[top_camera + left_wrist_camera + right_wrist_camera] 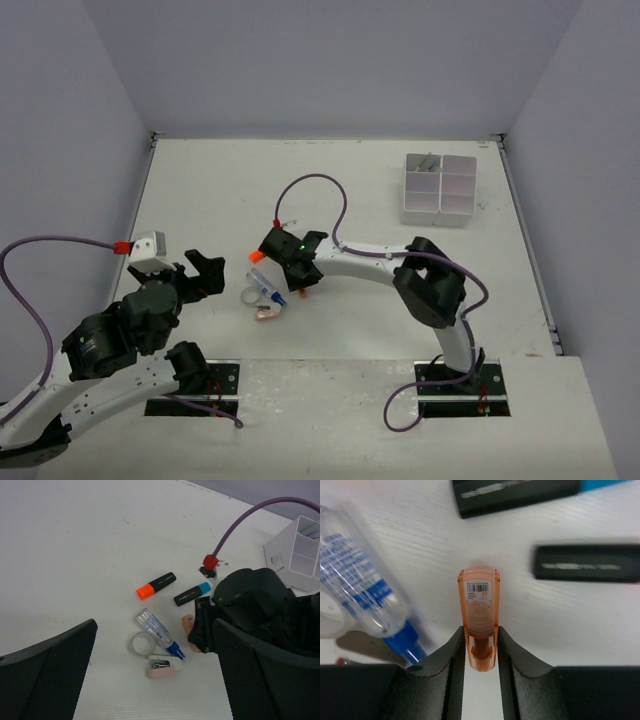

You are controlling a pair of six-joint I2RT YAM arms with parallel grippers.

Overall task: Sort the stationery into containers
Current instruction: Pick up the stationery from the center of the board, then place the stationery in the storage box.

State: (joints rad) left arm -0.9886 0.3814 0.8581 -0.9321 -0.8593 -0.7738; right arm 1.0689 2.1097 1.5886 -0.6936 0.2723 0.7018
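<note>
My right gripper is shut on a translucent orange piece with a barcode label, held low over the table. It shows in the top view among the stationery. Around it lie a blue-capped black highlighter, an orange-capped black highlighter, a clear bottle with a blue cap, a small tape roll and a pink stapler-like piece. My left gripper is open and empty, left of the pile. The white six-compartment organiser box stands far right.
The organiser box holds a few thin items in its far left compartment. The right arm's purple cable loops above the pile. The enclosure walls border the table on the left, back and right.
</note>
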